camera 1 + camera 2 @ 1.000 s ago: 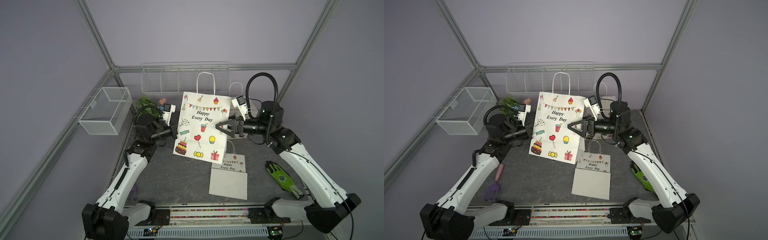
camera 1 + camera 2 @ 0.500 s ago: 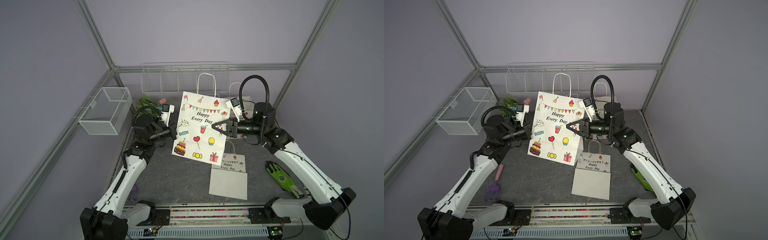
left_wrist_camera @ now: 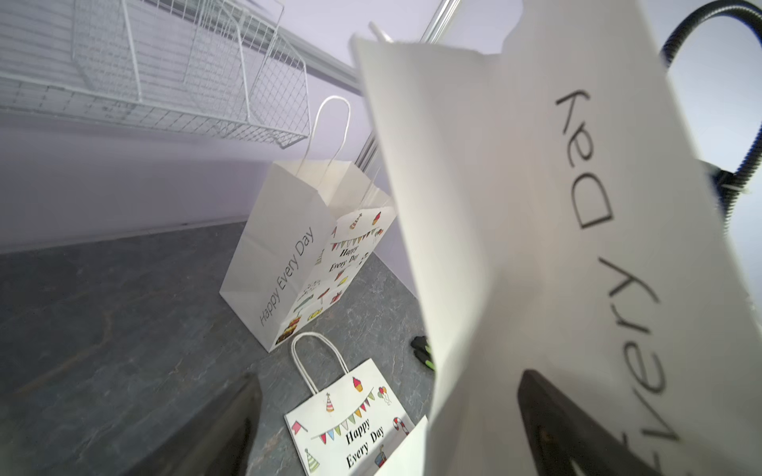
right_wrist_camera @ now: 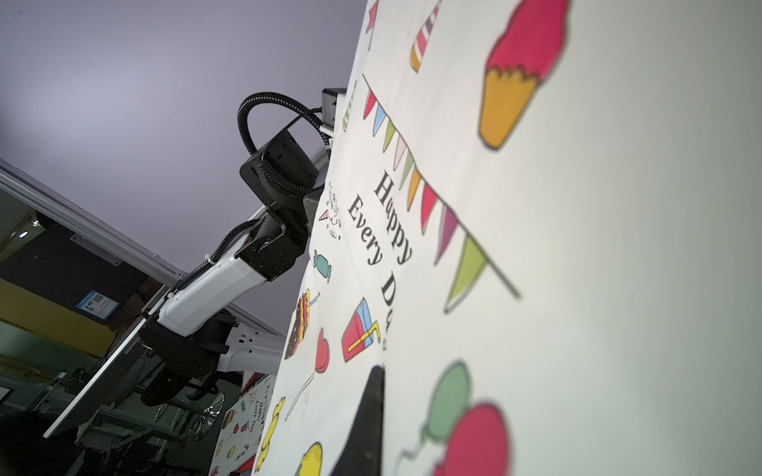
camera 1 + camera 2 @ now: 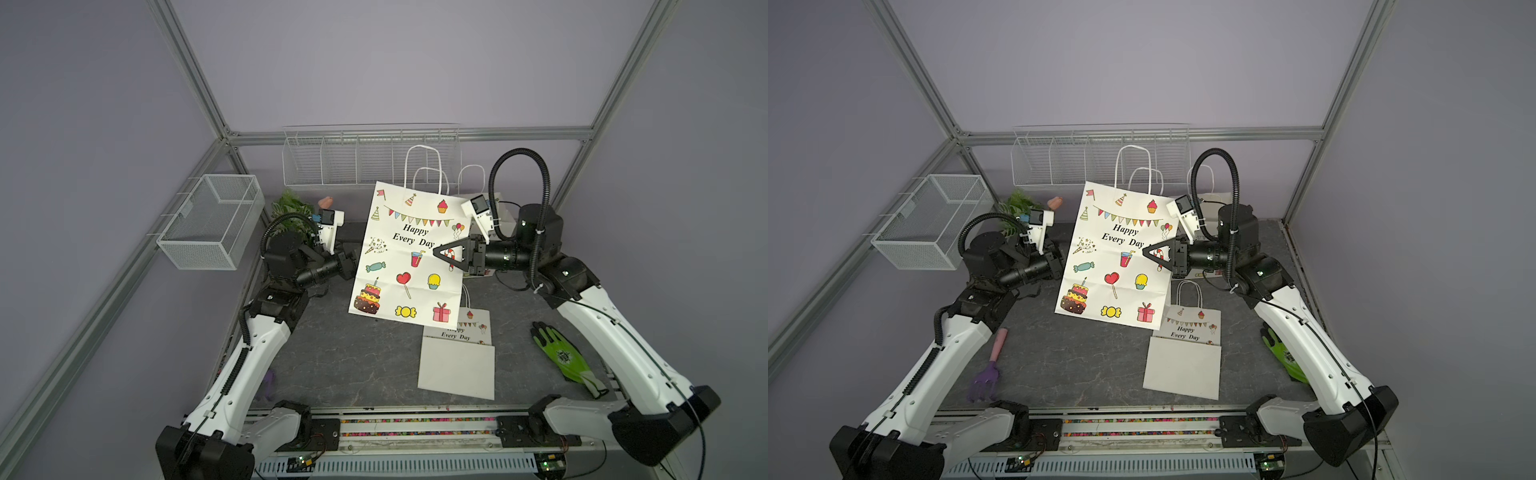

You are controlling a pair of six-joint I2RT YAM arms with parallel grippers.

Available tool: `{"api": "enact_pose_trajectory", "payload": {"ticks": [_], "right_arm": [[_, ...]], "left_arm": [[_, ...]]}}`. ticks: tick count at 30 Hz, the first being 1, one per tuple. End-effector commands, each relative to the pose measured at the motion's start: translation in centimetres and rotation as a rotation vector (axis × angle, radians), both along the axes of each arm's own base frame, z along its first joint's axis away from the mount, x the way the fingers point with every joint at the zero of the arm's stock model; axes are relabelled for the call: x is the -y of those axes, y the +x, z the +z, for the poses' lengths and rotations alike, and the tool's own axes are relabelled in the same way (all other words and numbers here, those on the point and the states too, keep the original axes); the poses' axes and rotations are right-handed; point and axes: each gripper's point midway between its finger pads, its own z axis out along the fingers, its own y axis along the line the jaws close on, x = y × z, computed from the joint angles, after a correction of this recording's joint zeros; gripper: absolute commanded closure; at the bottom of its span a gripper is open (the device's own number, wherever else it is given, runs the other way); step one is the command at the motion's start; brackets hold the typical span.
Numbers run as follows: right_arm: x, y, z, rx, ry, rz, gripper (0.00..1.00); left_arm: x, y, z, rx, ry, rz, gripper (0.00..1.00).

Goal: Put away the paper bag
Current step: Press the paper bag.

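The left arm and right arm have white shells between black joints, each carrying a looping ribbed black hose and a white wrist camera; the right gripper is black.

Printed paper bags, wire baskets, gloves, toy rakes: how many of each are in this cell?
Printed paper bags: 3 (held bag, flat bag, standing bag)
Wire baskets: 2 (side basket, back rack)
Gloves: 1
Toy rakes: 1
Total: 7

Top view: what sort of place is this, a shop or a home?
Probably neither: it looks like a robot test cell. Two robot arms sit on a rail inside a bare metal frame, with a wire basket hung on it.
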Motion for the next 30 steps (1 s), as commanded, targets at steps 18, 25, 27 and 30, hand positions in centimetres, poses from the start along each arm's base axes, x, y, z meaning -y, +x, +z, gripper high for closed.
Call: {"api": "enact_pose_trajectory", "payload": {"ticks": [18,25,27,30], "right_arm": [[2.0,-2.1,2.0,0.100,0.096,0.391,0.93],[1.7,-1.2,2.9,0.093,0.127,0.442,0.93],[1.6,-1.2,3.2,0.098,0.128,0.444,0.93],[1.3,-1.0,3.2,0.093,0.123,0.436,0.93]], "left_arm": [[-2.7,-3.8,9.0,0.088,-0.298,-0.162,0.00],[0.9,-7.8,8.8,0.121,-0.231,-0.351,0.00],[1.4,-7.9,8.3,0.115,-0.198,-0.356,0.00],[1.9,-7.8,7.9,0.097,-0.189,-0.371,0.00]]}}
